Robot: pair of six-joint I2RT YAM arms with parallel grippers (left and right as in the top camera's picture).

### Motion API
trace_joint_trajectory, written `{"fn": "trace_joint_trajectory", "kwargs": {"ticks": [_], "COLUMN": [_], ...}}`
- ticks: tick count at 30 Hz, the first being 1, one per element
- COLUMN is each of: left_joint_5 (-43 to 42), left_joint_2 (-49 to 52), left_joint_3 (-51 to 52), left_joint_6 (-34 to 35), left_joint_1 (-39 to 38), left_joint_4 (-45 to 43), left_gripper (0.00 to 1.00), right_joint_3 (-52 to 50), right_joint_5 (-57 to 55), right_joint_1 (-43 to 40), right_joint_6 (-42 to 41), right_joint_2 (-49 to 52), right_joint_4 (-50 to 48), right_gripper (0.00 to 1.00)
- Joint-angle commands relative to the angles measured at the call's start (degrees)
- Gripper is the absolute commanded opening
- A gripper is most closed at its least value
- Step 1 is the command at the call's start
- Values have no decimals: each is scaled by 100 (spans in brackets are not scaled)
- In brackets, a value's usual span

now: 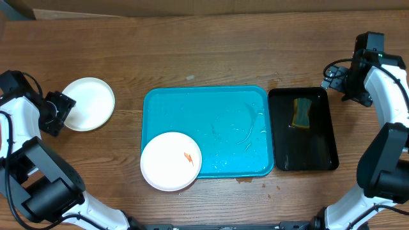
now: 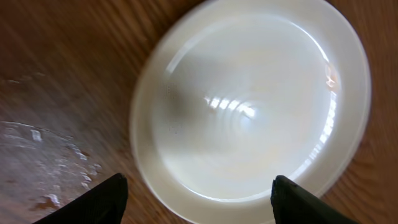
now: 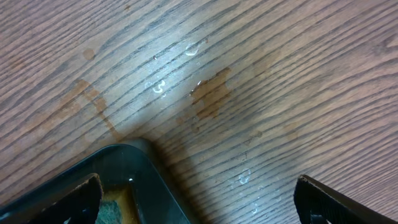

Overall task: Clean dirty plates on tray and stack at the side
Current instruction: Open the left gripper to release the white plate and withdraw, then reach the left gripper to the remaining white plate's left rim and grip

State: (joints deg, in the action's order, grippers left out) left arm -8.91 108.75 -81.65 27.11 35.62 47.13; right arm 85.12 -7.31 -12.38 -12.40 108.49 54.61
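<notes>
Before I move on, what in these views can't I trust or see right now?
- Overhead: side plate shows only its top; one plate or a stack, unclear.
- Left wrist: blurred; the orange mark on that plate's rim could be food or glare.
- Right wrist: sponge cut off by the bottom edge; black tray mostly out of frame.

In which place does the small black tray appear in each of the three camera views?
Overhead: the black tray lies right of centre, beside the turquoise tray.
Left wrist: not in it.
Right wrist: only its rounded corner shows, at the bottom left.
Shared landmark: the sponge inside it, also glimpsed at the bottom edge of the right wrist view.
</notes>
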Motion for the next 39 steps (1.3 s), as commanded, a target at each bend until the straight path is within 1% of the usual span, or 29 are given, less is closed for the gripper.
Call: {"fn": "trace_joint_trajectory", "kwargs": {"ticks": [1,3,4,5,7,9,10,13,15,17,18,23,25,28,31,33,35,36,38,39], "left_joint_5": [-1587,-2369,-2887,-3165,-3381,-3351,-3206,-2553,-2269,-2129,-2127,-1996,-1757,-1331,-1049,-654,2,479,640,651], "left_joint_2": [-184,-223,-245,-258,-264,-267,-264,-267,-273,-302,-352,-730,-957,-1456,-2020,-2457,-2743,-2918,-3003,-3005], "left_joint_3": [15,15,15,15,15,17,17,17,17,20,59,533,782,1097,1169,1172,1191,1231,1266,1276], "left_joint_6": [-291,-538,-791,-1001,-1429,-1904,-2133,-2157,-2159,-2159,-2155,-2094,-1897,-1388,-850,-455,-74,363,610,664], "left_joint_1": [-42,-50,-81,-133,-310,-586,-802,-1300,-1565,-1810,-2020,-2743,-3038,-3523,-3926,-4190,-4387,-4509,-4540,-4535], "left_joint_4": [181,455,745,1003,1550,2059,2330,2721,2927,3139,3226,3257,3252,3257,3307,3335,3414,3550,3672,3707], "left_gripper": [75,75,74,74,73,71,69,58,53,53,51,49,49,51,52,53,49,47,41,41], "right_joint_3": [76,76,76,76,76,76,76,76,76,76,76,76,76,76,76,76,76,76,76,76], "right_joint_5": [-15,-15,-15,-15,-17,-15,-17,-17,-15,-15,-15,-15,-17,-15,-15,-15,-15,-15,-15,-15], "right_joint_1": [-9,-7,-7,-9,-7,-7,-9,-9,-9,-9,-7,-7,-9,-7,-9,-7,-9,-7,-7,-7], "right_joint_6": [-50,-48,-48,-50,-50,-50,-50,-50,-48,-48,-48,-48,-48,-48,-48,-48,-48,-48,-48,-48], "right_joint_2": [-157,-157,-157,-155,-155,-155,-155,-155,-155,-155,-155,-155,-155,-155,-155,-155,-155,-157,-155,-155], "right_joint_4": [-31,-31,-31,-31,-31,-31,-31,-31,-31,-31,-31,-31,-31,-31,-31,-31,-31,-31,-31,-31], "right_gripper": [100,100,100,100,100,100,100,100,100,100,100,100,100,100,100,100,100,100,100,100]}}
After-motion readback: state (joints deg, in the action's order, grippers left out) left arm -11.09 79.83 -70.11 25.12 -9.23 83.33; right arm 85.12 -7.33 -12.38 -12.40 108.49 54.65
